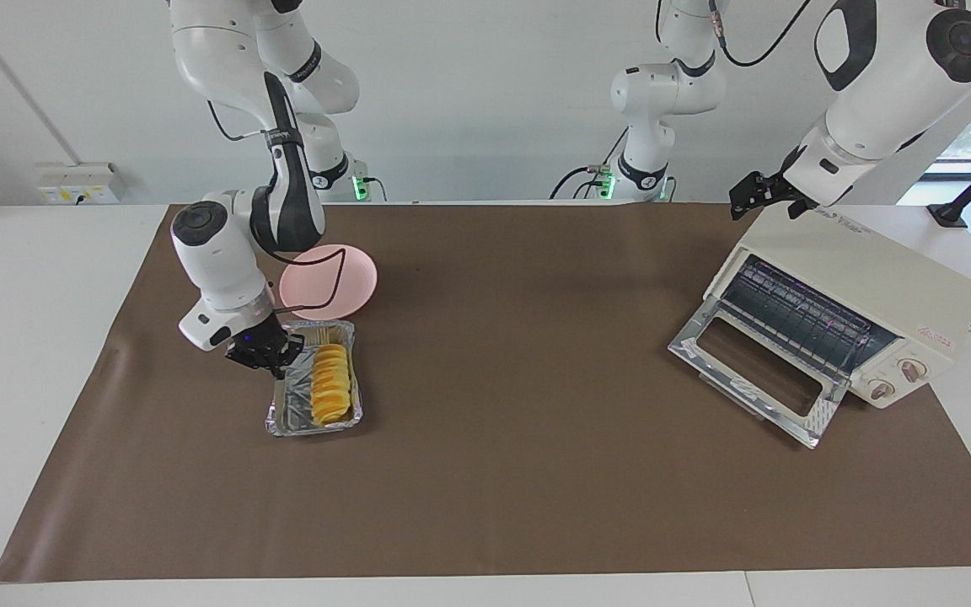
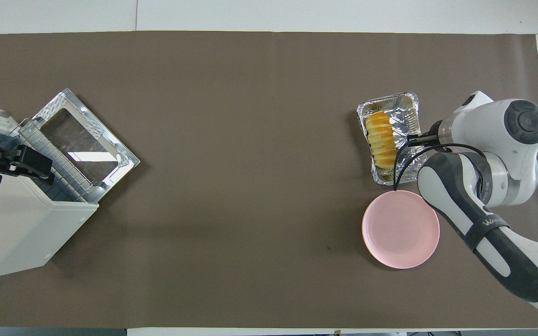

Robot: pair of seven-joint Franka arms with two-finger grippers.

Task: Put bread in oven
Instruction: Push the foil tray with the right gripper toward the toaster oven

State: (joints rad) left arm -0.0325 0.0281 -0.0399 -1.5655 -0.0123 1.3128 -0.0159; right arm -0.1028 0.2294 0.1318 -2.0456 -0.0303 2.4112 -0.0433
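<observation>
Brown mat from edge to edge, white wall at the robots' end, and I'm reading the table as a clock with twelve at the end away from the robots. Progress call: early days. The oven (image 1: 861, 316) sits around eight o'clock at the left arm's end, its glass door (image 1: 755, 369) already dropped flat, wire rack (image 1: 797, 316) bare. So opening is done; carrying and loading are all ahead.

The bread (image 1: 329, 384) lies in the foil tray (image 1: 279, 413) around three o'clock at the right arm's end, with the pink plate (image 1: 346, 274) just beside the tray, nearer to the robots and holding nothing.

My right gripper (image 1: 270, 352) is down at the tray's long rim, on the side away from the oven, fingertips pinched together on what I judge to be the foil edge, not the loaf. The tray sits slightly skewed on the mat. So I'd guess tray and bread travel together.

My left gripper (image 1: 747, 196) hangs over the oven's top back corner, fingers spread wide, holding nothing, waiting.
</observation>
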